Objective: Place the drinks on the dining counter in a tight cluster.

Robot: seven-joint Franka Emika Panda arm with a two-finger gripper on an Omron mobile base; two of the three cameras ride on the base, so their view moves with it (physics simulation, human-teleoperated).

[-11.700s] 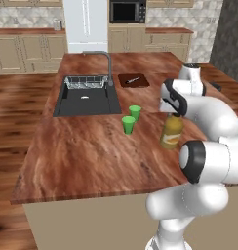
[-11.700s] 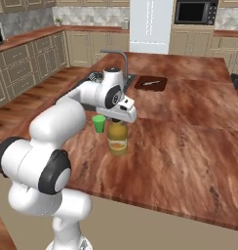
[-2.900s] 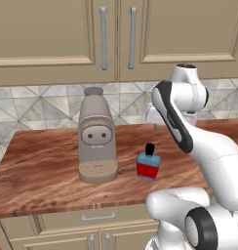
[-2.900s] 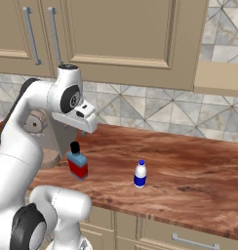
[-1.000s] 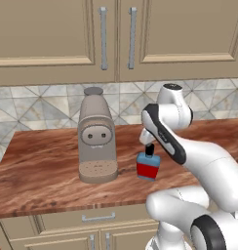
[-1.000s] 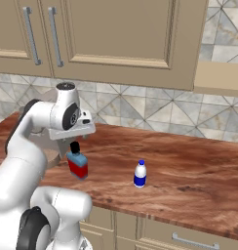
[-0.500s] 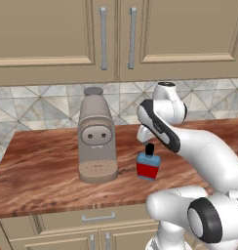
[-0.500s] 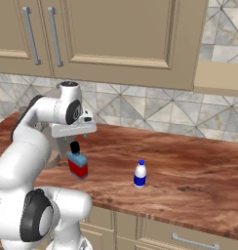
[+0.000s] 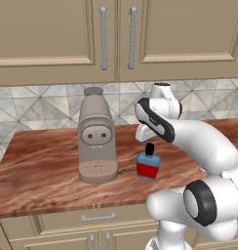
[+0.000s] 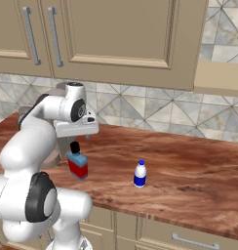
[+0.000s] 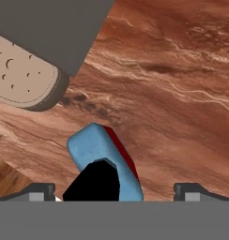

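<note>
The pincer (image 11: 114,190) is hanging with its jaws spread wide directly above the squat blue flask (image 9: 148,165), seemingly lining up to take it by the black cap (image 11: 94,180) for the trip to the dining counter. The flask is standing upright on the wall desk (image 9: 38,161), at 3 o'clock from the coffee machine (image 9: 95,141); in the hand view it is sitting between the fingertips (image 11: 39,191), nearer the 9 o'clock one. The tiny white bottle (image 10: 139,174) is waiting well apart
</note>
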